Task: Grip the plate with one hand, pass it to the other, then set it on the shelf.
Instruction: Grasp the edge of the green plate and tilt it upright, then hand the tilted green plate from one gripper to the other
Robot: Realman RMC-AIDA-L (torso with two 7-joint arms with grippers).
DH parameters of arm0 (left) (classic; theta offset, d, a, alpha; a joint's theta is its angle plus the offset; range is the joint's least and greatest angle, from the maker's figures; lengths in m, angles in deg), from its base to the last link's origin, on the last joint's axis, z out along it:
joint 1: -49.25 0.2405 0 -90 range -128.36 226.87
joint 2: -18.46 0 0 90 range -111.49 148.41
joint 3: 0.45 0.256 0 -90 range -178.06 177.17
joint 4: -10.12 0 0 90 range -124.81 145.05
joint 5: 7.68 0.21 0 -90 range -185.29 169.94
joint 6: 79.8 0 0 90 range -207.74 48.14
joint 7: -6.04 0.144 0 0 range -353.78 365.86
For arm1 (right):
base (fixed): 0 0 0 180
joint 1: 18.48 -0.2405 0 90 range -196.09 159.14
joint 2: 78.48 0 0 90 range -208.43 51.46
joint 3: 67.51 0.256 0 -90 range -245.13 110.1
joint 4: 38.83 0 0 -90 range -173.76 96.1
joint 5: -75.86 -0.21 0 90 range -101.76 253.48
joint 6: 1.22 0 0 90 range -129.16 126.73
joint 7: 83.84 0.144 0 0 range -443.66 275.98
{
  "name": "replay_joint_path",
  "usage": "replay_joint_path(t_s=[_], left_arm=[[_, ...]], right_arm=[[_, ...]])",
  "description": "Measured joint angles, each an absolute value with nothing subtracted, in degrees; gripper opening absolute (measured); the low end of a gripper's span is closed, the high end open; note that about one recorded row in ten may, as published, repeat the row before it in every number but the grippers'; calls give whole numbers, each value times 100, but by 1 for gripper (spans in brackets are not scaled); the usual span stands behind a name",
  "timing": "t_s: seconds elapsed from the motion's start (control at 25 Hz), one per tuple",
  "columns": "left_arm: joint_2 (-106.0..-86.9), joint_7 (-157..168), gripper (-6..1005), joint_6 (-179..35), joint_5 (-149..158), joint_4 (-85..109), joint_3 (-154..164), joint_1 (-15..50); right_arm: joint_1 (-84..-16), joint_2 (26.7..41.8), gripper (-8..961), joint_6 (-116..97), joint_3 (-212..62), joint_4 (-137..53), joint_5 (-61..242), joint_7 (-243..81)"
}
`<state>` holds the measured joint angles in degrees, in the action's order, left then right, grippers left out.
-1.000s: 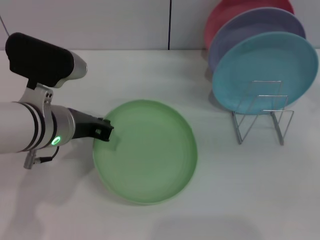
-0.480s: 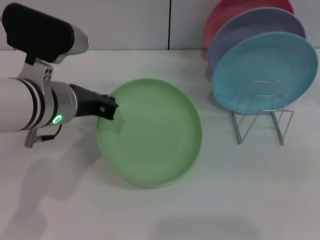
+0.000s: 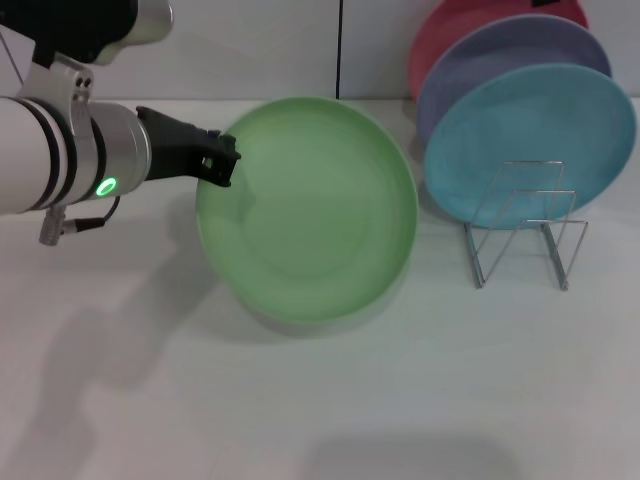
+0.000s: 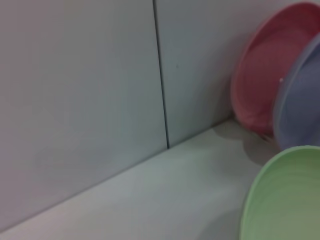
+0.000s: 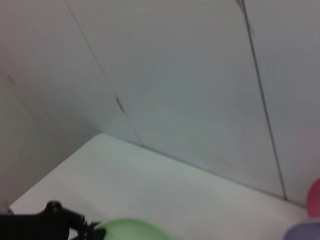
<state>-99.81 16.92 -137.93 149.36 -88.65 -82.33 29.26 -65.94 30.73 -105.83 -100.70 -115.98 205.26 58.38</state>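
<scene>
**Green plate lifted and tilted in the left gripper**

From the head camera I have the left gripper (image 3: 218,160) clamped on the upper-left rim of the light green plate (image 3: 310,205). The plate is clear of the white table (image 3: 450,390), tipped so its hollow faces up and toward me, with its shadow lying on the tabletop below its lower edge. The left arm (image 3: 60,150), silver-white with black bands and a lit green lamp, reaches in from the left edge of the view.

To the right stands the wire plate rack (image 3: 527,235), well apart from the green plate. Three plates stand upright in its rear slots: a turquoise-blue plate (image 3: 530,140) nearest me, a lavender plate (image 3: 500,60) behind it, and a pink plate (image 3: 450,30) at the back by the wall. The front wire loops hold nothing.

My left wrist camera catches only an arc of the green plate's rim, plus the pink and lavender plates against the wall.

Only a dark tip of the right gripper shows, at the top edge of the head view; its wrist camera looks down from some way off at the wall, the table and the left gripper on the plate's edge.
</scene>
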Motion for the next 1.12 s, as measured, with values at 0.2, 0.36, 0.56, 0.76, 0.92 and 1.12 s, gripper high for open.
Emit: replay_joint_path(t_s=[0.2,0.36,0.56,0.76,0.92,1.12], left_arm=[[-9985,1732,40,-13800,14923,-9025,-8323,2897],[-9985,1730,40,-13801,14795,-9064,-8403,2886],[-9982,1733,40,-13801,14705,-9112,-8458,2876],[-9984,1737,40,-13800,14691,-9210,-8460,2876],[-9979,1738,41,-13793,14672,-9214,-8460,2877],[-9976,1744,41,-13782,14650,-9217,-8510,2878]], right_arm=[[-6724,2980,787,-10200,-10371,-10887,20567,5837],[-6777,2987,785,-9819,-10693,-10576,20558,5783],[-6939,3006,782,-9600,-11026,-10267,20564,5780],[-7121,3018,780,-9266,-11401,-9875,20595,5775],[-7243,3018,778,-9008,-11704,-9592,20626,5768],[-7326,3065,775,-8746,-11963,-9404,20676,5762]])
